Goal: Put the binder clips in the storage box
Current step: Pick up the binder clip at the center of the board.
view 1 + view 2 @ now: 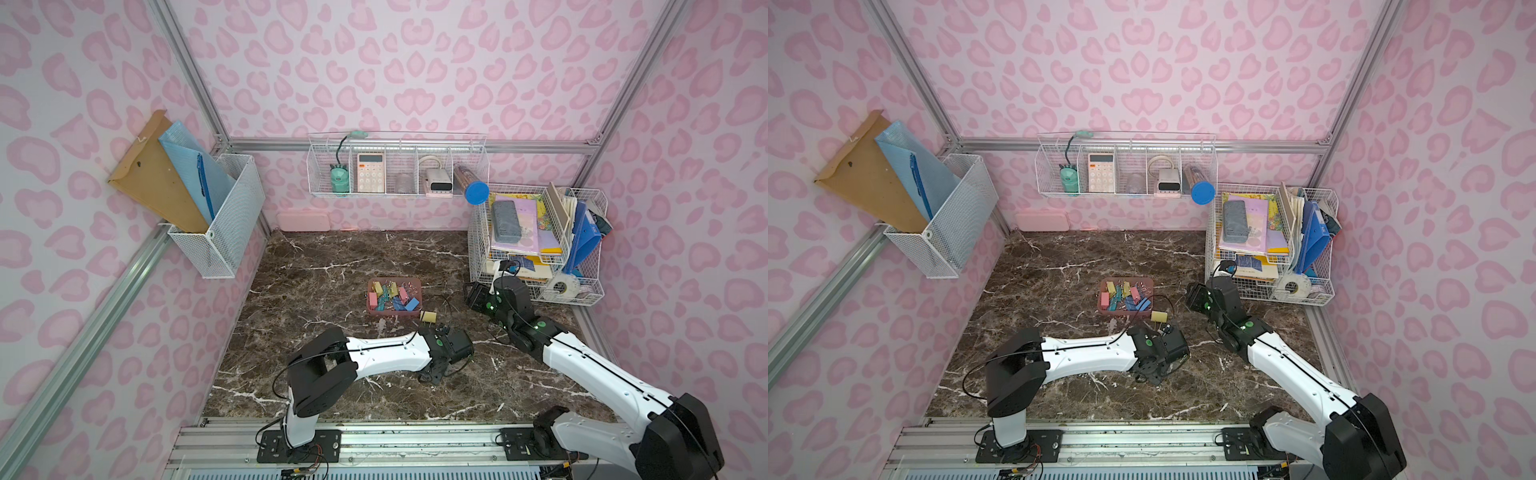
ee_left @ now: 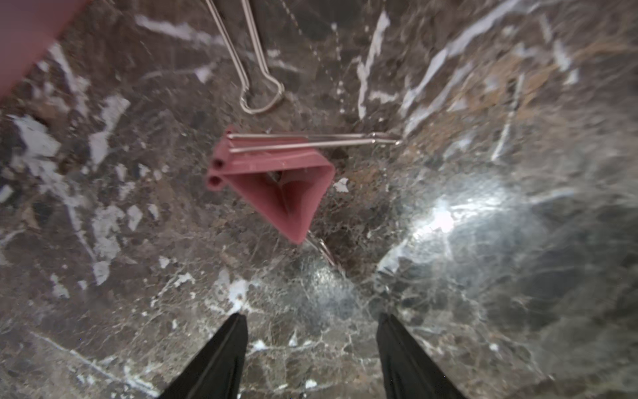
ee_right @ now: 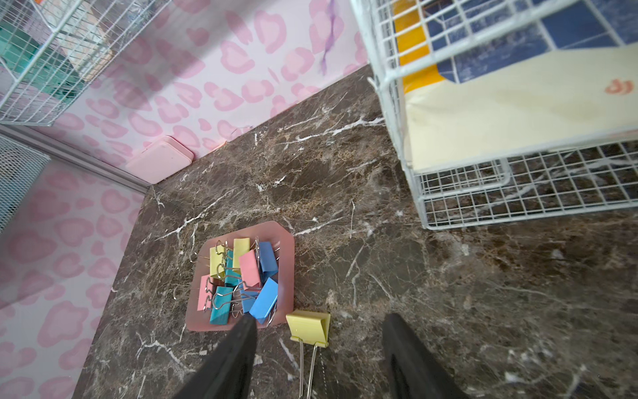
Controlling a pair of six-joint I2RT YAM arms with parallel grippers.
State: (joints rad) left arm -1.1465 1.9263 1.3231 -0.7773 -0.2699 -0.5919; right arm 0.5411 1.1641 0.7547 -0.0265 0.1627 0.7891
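The job is mostly done. The box [image 3: 284, 241] sits mid-table [image 3: 345, 172], and most of the clips [image 3: 250, 269] already lie heaped inside it. Two are left out. A yellow clip [image 3: 308, 327] lies on the table just beside the box's near right corner, not touching it. Its wire handles reach toward a pink clip [image 2: 272, 186], which lies on its side under the left claw [image 2: 310, 319]. In both top views that wrist hides the pink clip.

Counted in the right wrist view, the box holds two yellow, two pink, two teal and three blue, so nine. They overlap, so one more could be buried. With the two loose ones that makes eleven clips, and there is one box.

The left claw is released, its fingers apart above the pink clip with nothing between them. The right claw [image 3: 320, 317] is also released and empty, hanging over the table right of the box. I judge the pink clip is next, then the yellow.
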